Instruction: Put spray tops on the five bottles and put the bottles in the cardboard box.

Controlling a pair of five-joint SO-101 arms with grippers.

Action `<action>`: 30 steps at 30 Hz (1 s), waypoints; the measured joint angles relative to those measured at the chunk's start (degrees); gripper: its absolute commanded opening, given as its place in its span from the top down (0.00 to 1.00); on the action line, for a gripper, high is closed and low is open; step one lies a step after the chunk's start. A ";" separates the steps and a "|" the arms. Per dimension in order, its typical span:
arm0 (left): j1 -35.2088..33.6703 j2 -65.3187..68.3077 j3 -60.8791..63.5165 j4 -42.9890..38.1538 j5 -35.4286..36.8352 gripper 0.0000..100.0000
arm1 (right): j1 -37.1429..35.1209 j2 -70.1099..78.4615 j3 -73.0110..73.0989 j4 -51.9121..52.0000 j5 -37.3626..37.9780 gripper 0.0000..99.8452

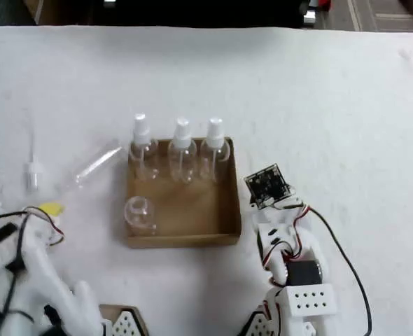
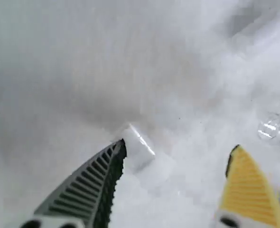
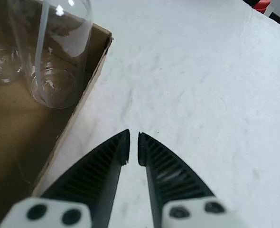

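Observation:
Three clear bottles with white spray tops [image 1: 182, 150] stand along the far wall of the cardboard box [image 1: 231, 203]. A topless bottle [image 1: 140, 212] stands in its near left corner. Another topless bottle [image 1: 98, 165] lies on the table left of the box. A loose spray top [image 1: 33, 173] lies further left; in the left wrist view this spray top [image 2: 139, 148] sits by the dark finger of my open left gripper [image 2: 178, 148]. My right gripper [image 3: 133, 149] is shut on nothing, above the table beside the box's right wall [image 3: 83, 99], near a capped bottle [image 3: 59, 52].
White cloth covers the table [image 1: 318, 105]. The right arm's body [image 1: 294, 269] and cable lie near the front edge, right of the box. The left arm [image 1: 24, 273] occupies the front left corner. A dark strip runs along the table's far edge.

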 measured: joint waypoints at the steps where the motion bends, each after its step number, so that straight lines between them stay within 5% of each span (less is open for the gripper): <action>1: -0.18 3.69 -1.41 0.53 0.09 0.62 | 0.00 0.00 0.00 0.00 0.00 0.98; 8: -1.49 18.11 -10.90 5.89 0.00 0.60 | 0.00 0.00 0.00 0.00 0.00 0.98; 23: -2.99 21.36 -15.56 4.57 6.42 0.96 | 0.00 0.00 0.00 0.00 0.00 0.98; 30: -3.34 21.45 -18.99 3.69 6.86 0.98 | 0.00 0.00 0.00 0.00 0.00 0.98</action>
